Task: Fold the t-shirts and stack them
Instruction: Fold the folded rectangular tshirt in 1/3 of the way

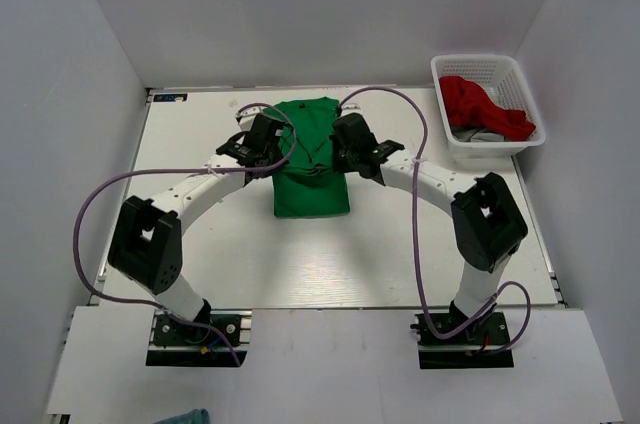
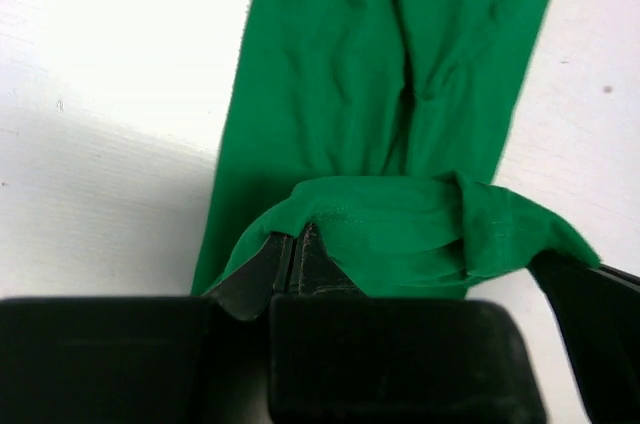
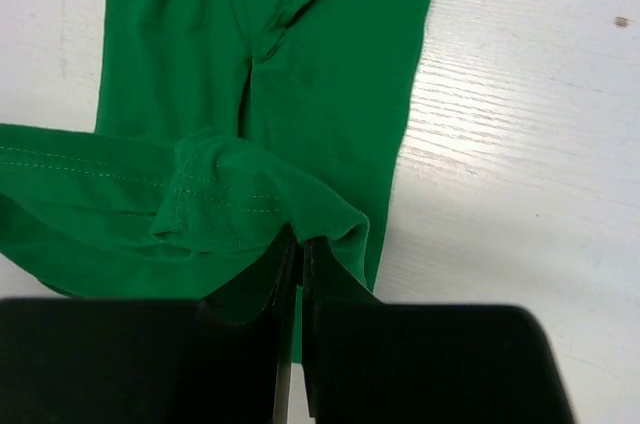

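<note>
Top external view: one white table carries two arms, two t-shirts and one basket. The green t-shirt lies as a narrow strip at mid-table, bare tabletop left, right and nearer of it. The red t-shirt sits bunched in the basket at the far right corner. The left gripper and right gripper are each clamped on a lifted fold of green cloth at opposite long edges.

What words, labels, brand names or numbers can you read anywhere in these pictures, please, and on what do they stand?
None can be read. The green t-shirt and red t-shirt are plain; a dark strip at the far left corner of the table is too small to read.
</note>
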Controlling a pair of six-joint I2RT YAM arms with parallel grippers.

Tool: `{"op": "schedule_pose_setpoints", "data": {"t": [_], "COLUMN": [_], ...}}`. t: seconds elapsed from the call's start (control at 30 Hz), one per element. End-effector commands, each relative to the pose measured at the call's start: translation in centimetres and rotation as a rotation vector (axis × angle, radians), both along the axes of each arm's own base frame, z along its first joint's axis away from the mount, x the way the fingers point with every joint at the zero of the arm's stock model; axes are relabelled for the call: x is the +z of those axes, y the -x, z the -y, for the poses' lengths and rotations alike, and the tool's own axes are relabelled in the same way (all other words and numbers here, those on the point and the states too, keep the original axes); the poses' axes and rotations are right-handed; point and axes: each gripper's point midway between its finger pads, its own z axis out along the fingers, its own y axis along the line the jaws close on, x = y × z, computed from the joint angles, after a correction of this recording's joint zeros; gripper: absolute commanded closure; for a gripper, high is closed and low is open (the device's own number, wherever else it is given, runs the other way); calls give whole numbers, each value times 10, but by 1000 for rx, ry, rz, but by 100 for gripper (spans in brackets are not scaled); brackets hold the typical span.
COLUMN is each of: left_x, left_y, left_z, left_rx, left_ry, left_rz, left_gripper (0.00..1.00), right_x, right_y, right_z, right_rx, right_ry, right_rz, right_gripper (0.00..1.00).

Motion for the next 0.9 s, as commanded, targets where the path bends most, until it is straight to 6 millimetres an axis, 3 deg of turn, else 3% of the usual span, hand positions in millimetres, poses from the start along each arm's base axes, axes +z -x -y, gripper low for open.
{"op": "schedule_pose_setpoints", "data": {"t": [0.0,0.07,0.27,0.37,0.43,0.5,0.53,0.57,0.6,0.63,0.67,0.7,0.73,0.77,0.83,0.87], "left_x": [9,2,-20,-22,-23,-26,-25,-21,-24,-21,-9,-17,-15,3,18,20], "left_y": [-16,-19,-30,-38,-43,-46,-55,-62,-68,-78,-93,-104,-113,-128,-143,-143], "left_z": [-1,5,4,5,2,3,3,1,3,0,-3,-7,-10,-18,-24,-27], "left_rx": [-8,-26,-43,-38,-29,-43,-46,-44,-55,-58,-39,-30,-20,-4,4,-8], "left_ry": [6,19,24,33,35,19,28,28,19,13,24,5,6,2,-9,-36], "left_rz": [30,13,-27,-26,-22,-25,-4,14,20,45,76,70,74,87,97,98], "left_gripper": [100,100,100,100,100,97,88,70,64,59,46,35,24,11,2,0], "right_x": [21,8,-1,-15,-10,-23,-19,-26,-27,-23,-24,-10,-22,-4,15,9], "right_y": [-18,-20,-30,-37,-42,-44,-54,-57,-61,-79,-91,-102,-114,-126,-127,-121], "right_z": [-18,-18,-17,-15,-18,-17,-19,-19,-17,-16,-10,-11,-3,-7,-12,-10], "right_rx": [38,38,23,7,14,4,-8,-13,-32,-61,-95,-119,-144,-136,-85,-74], "right_ry": [-69,-59,-50,-45,-56,-37,-46,-36,-36,-41,-28,-46,-30,-65,-106,-92], "right_rz": [41,5,-24,-49,-43,-72,-66,-74,-75,-45,-25,-2,-16,7,7,-4], "right_gripper": [100,100,100,100,100,100,100,100,94,89,79,58,47,40,26,26]}}
